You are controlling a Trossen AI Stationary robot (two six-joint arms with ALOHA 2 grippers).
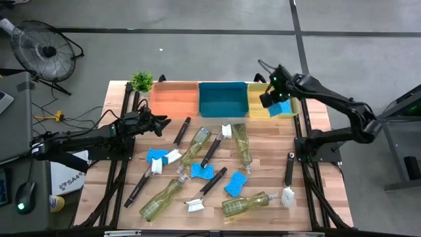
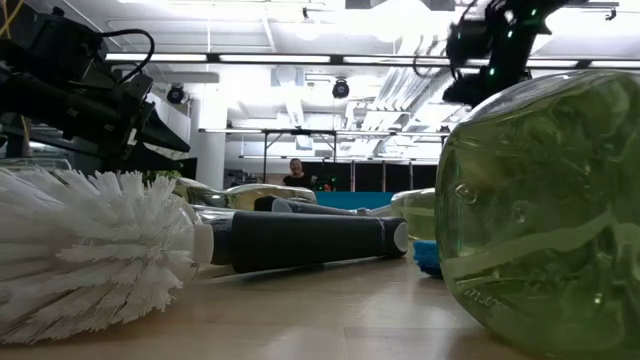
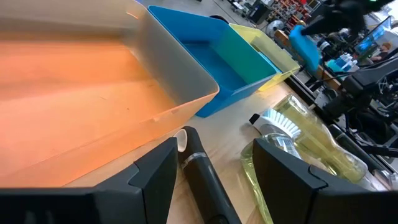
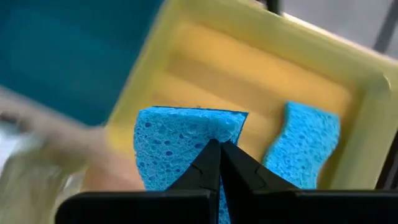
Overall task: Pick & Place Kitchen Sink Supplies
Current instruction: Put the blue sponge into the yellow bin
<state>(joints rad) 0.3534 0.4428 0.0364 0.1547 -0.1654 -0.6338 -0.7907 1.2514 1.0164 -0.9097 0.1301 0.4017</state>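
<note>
High view shows the right pincer (image 1: pixel 279 99) above the yellow bin (image 1: pixel 258 105) at the far edge of the desk (image 1: pixel 263 148). It is clenched on a blue sponge (image 1: pixel 281 108), and the right wrist view shows its two dark fingers (image 4: pixel 208 163) pressed together on the edge of this sponge (image 4: pixel 186 140). A second sponge (image 4: pixel 305 144) already lies inside the yellow bin (image 4: pixel 249 68).

Beside the yellow bin stand a blue bin (image 1: pixel 222 100) and an orange bin (image 1: pixel 175 99), and a small green plant (image 1: pixel 141 81) is at the corner next to the orange one.

The left pincer (image 1: pixel 160 124) is near the front of the orange bin, with its fingers apart and nothing between them. In the left wrist view a black brush handle (image 3: pixel 202 171) lies on the desk between and beyond these fingers (image 3: pixel 155 177).

The other supplies are spread over the middle and near part of the desk: four bottles of yellow-green liquid (image 1: pixel 195 145), three more sponges (image 1: pixel 235 184) and several brushes (image 1: pixel 289 178) with white heads.
</note>
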